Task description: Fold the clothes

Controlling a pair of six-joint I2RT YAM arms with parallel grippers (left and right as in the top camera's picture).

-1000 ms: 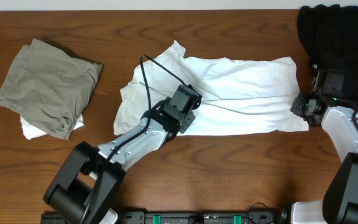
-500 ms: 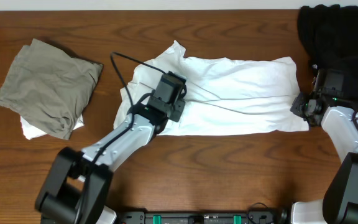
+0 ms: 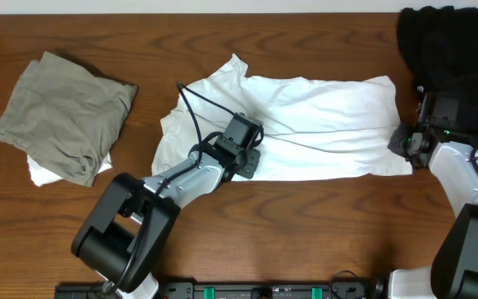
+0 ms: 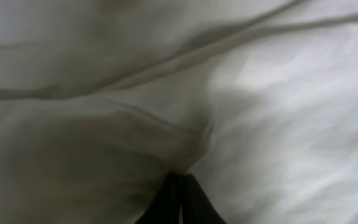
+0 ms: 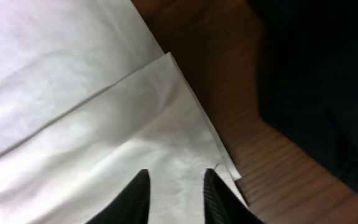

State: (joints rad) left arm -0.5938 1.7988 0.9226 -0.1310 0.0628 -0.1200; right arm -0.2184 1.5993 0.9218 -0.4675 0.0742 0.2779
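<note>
Overhead: white T-shirt (image 3: pixel 322 124) mid-table on dark wood-grain table (image 3: pixel 305 216), laid out as a wide, wrinkled band with soft creases along its length. Left gripper (image 3: pixel 247 154) down on its lower-left part; right gripper (image 3: pixel 403 143) at its right edge. Crumpled olive-grey garment (image 3: pixel 65 112) far left, over a scrap of white cloth (image 3: pixel 44 172). Black garment (image 3: pixel 438 37) bunched at the top-right corner.

Left wrist: black fingertips (image 4: pixel 169 202) pressed together, pinching a puckered ridge of the soft white fabric.

Right wrist: black fingers (image 5: pixel 138 196) apart, hovering over the shirt's layered corner, with stacked straight hems. Bare wood just beside, black garment beyond.
</note>
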